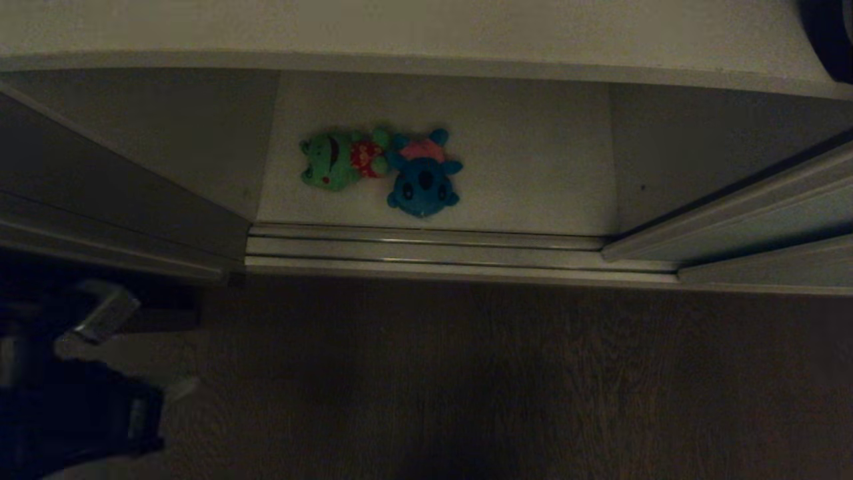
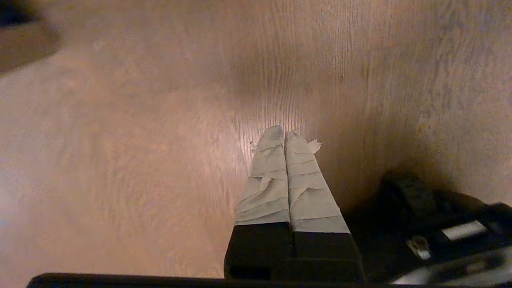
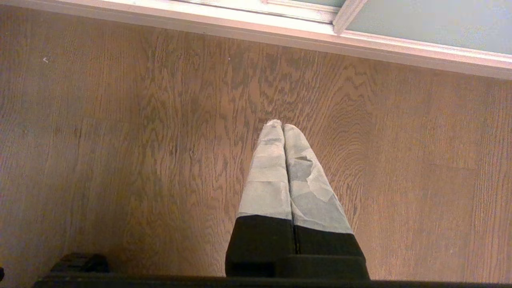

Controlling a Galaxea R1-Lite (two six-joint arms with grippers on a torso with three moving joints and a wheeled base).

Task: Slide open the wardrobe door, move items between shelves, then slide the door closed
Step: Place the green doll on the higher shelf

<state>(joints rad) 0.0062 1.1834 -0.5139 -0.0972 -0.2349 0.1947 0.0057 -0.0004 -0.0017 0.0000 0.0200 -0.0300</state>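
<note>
The wardrobe stands open in the middle. On the lower white shelf [image 1: 533, 167] lie the two items side by side and touching: a green plush toy with a red patch [image 1: 336, 160] and a blue one with a pink top [image 1: 423, 177]. The upper shelf [image 1: 426, 33] juts out above them. Pale sliding door panels show at the left [image 1: 100, 180] and right [image 1: 766, 207] of the opening, and one in the right wrist view [image 3: 420, 24]. My left gripper [image 2: 285, 134] is shut and empty over the wooden floor. My right gripper [image 3: 282, 125] is also shut and empty, near the door track.
A metal double track [image 1: 426, 247] runs along the wardrobe's foot. Brown wooden floor [image 1: 466, 380] lies in front. My left arm [image 1: 80, 400] shows blurred at the lower left. A dark object [image 1: 830, 33] sits on the upper shelf at far right.
</note>
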